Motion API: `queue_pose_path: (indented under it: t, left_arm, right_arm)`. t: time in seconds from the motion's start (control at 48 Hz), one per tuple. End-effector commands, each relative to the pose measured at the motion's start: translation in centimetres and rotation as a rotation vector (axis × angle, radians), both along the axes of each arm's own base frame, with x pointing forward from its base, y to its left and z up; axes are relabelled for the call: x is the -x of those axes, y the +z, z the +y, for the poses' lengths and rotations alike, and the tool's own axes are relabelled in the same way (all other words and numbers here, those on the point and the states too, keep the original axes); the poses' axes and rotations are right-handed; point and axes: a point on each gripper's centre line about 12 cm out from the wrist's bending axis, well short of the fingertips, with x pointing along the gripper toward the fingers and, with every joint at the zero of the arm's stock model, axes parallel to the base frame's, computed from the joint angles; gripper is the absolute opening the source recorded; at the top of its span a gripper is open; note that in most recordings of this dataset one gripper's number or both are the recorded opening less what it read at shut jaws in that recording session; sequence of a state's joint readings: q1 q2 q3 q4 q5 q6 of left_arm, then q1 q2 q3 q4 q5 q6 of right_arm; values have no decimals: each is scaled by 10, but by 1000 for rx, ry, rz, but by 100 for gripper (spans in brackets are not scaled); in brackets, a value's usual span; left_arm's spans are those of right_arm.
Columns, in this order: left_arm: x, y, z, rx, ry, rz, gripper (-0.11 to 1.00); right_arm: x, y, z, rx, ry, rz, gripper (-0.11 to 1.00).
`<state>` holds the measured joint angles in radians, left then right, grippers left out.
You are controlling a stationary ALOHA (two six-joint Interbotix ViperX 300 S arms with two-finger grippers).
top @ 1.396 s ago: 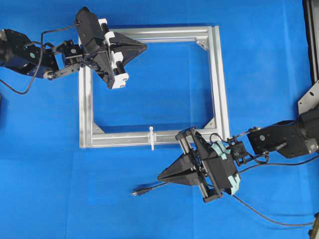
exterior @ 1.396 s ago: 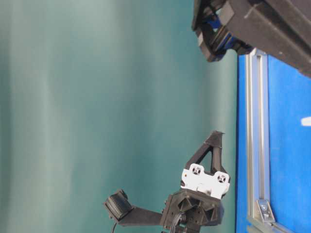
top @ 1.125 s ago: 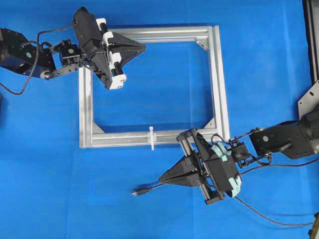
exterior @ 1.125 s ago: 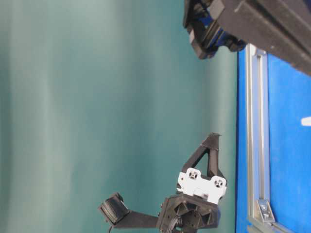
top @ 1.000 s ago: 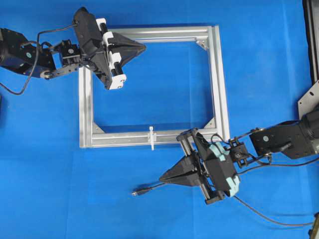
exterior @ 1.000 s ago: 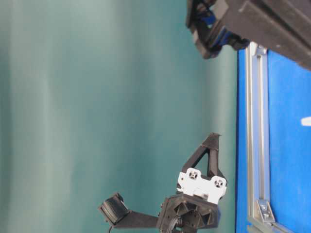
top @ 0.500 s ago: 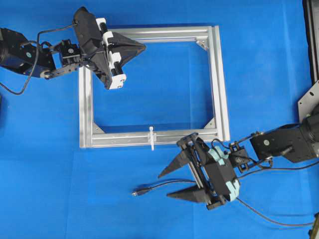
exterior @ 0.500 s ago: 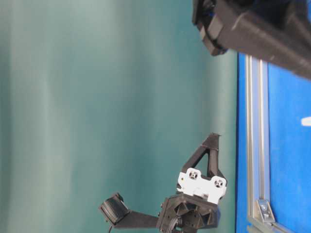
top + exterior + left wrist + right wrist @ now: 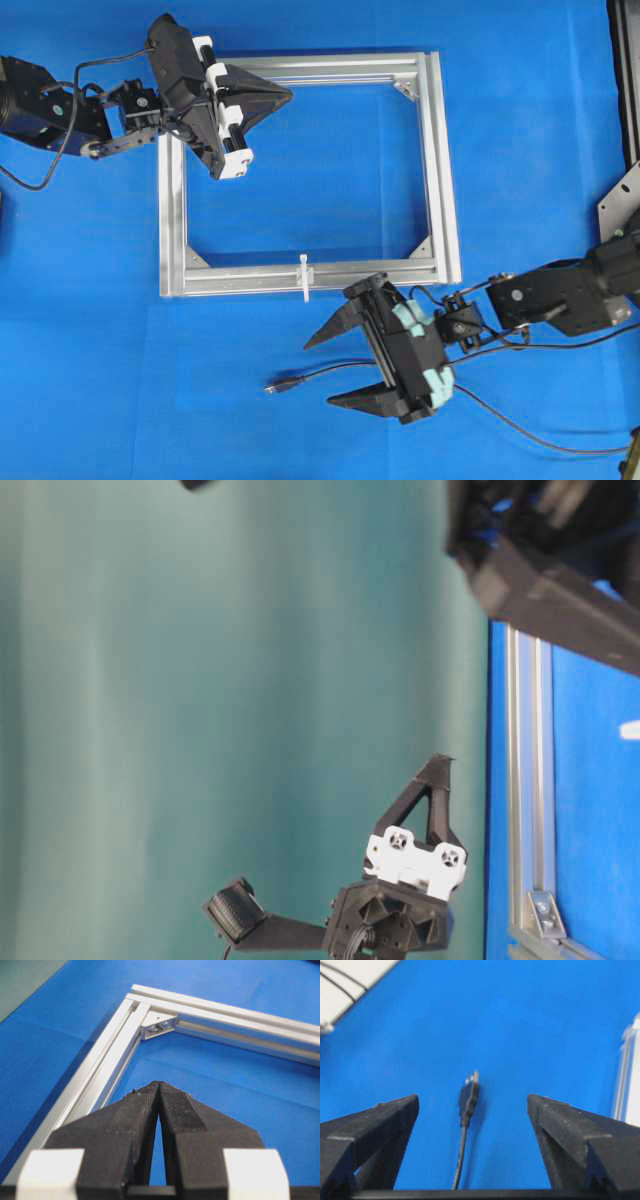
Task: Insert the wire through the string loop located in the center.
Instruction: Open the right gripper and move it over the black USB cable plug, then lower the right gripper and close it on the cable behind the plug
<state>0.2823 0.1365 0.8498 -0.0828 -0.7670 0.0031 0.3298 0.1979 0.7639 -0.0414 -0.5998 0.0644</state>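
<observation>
Wire (image 9: pixel 330 372) partly hidden under right claw (image 9: pixel 330 370).

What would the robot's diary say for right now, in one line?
left tool: shut, empty, over frame corner | right tool: open, straddling wire, not gripping | wire: on cloth, not through loop

Brushed metal frame (image 9: pixel 437 160), seemingly cloth mat (image 9: pixel 320 170)

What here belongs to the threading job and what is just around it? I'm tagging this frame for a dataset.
Part of the job:
- wire, plug end lying between the open jaws
- string loop on the frame's near bar
- right gripper, open
- left gripper, shut

Just there:
- aluminium frame
- blue mat
</observation>
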Motion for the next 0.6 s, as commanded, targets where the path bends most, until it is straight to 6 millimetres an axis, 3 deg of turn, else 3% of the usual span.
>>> queue_pose_path:
  t: [0.0,0.584]
  left_arm:
    - [-1,14,1,-15,2,-40,0]
    - [-2,14,1,-16,-1,-42,0]
  right_arm:
    - [-6,2,3,-14,-11,0,84]
    - [-17,-38,5,-2,-40,85,84]
